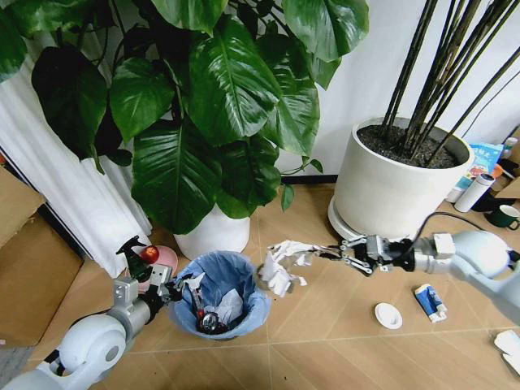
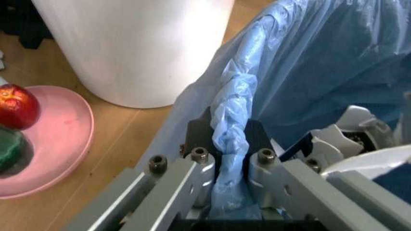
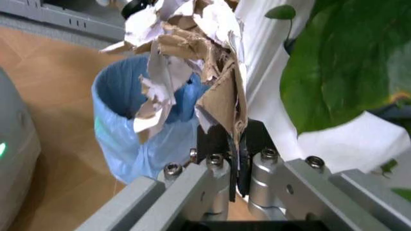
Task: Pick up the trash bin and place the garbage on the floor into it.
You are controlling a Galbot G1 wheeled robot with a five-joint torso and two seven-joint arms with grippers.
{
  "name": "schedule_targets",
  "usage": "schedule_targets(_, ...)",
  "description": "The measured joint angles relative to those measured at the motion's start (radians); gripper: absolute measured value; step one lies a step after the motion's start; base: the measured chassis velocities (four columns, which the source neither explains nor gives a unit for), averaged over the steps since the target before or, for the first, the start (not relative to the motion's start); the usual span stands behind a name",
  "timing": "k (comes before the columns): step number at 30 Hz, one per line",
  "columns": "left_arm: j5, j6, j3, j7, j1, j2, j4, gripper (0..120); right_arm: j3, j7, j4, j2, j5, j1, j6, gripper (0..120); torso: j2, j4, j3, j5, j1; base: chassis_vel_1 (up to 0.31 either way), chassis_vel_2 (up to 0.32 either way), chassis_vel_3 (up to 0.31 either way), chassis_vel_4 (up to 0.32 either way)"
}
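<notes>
Wooden flooring is running beneath two big white plant pots (image 1: 213, 233). At the left, the left gripper (image 1: 172, 290) is pinching its fingers onto the bag-wrapped rim of the small round trash bin with its crinkly light-blue liner (image 1: 221, 292), which is standing upright, mouth facing up. Just right of it, the right gripper (image 1: 335, 254) is clamping a crumpled white-and-brown paper wad (image 1: 283, 264), its long axis lying roughly toward the bin. Released short of the rim, the wad could be falling outside. Farther right, a small white disc (image 1: 388, 315) and a blue-white packet (image 1: 429, 301) are lying on the floor.
</notes>
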Motion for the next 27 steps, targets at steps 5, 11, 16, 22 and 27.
schedule_targets(5, -0.002, -0.001, -0.002, 0.003, 0.002, 0.003, 0.000, 1, -0.127, -0.025, -0.048, 0.059, 0.002, 0.136, 0.015, 0, 0.000, 0.0001, 0.000, 0.0000, 0.000, 0.000, 0.000, 0.000, 0.000)
schedule_targets(11, -0.006, -0.002, -0.002, 0.004, 0.001, 0.004, 0.001, 1, -0.235, -0.033, -0.090, 0.124, 0.010, 0.223, 0.016, 0, 0.000, 0.0000, 0.000, 0.0001, 0.000, 0.000, 0.000, 0.000, 0.000)
schedule_targets(16, -0.010, -0.002, -0.006, 0.004, 0.002, 0.007, -0.001, 1, -0.282, -0.043, -0.124, 0.170, 0.005, 0.259, 0.016, 0, 0.000, -0.0001, 0.000, 0.0002, 0.000, 0.000, 0.000, 0.000, 0.000)
schedule_targets(22, -0.011, -0.002, -0.009, 0.004, 0.006, 0.008, 0.001, 1, -0.377, -0.086, -0.203, 0.247, -0.011, 0.354, 0.024, 0, 0.000, -0.0001, 0.000, 0.0000, 0.000, 0.000, 0.000, 0.000, 0.000)
schedule_targets(27, -0.012, -0.001, -0.008, 0.004, 0.010, 0.010, 0.001, 1, -0.455, -0.136, -0.270, 0.308, -0.047, 0.464, 0.048, 0, 0.000, 0.0000, 0.000, 0.0000, 0.000, 0.000, 0.000, 0.000, 0.000)
